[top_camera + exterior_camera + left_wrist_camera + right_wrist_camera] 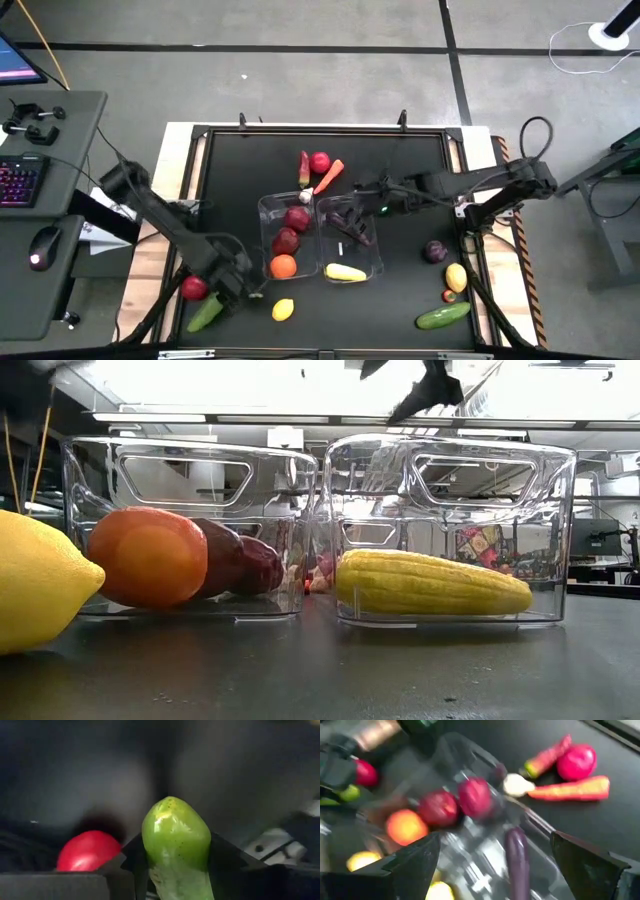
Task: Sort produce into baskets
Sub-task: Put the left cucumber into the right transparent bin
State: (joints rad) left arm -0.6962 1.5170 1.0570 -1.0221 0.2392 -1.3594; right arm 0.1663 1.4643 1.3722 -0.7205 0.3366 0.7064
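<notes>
My left gripper (226, 290) is at the table's near left, shut on a green cucumber (205, 313), next to a red apple (194, 289). In the left wrist view the cucumber (175, 832) stands between my two fingers. My right gripper (347, 208) hangs open over the right clear bin (372, 262), above a purple eggplant (516, 852) lying in it beside a yellow ridged piece (430, 582). The left bin (266, 210) holds two dark red apples (296, 219) and an orange (283, 266). My left gripper pinches the cucumber between its two fingers, one on each long side (149, 857), a short way back from its rounded end (170, 807). The fingers lie across the cucumber. Whether it rests on the table or is lifted, I cannot tell.
At the far middle lie a red chili (304, 168), a red apple (320, 162), a carrot (330, 176) and a small white piece (307, 193). A lemon (283, 310) lies near the front. At the right: a purple piece (434, 251), a lemon (456, 277), a cucumber (442, 316).
</notes>
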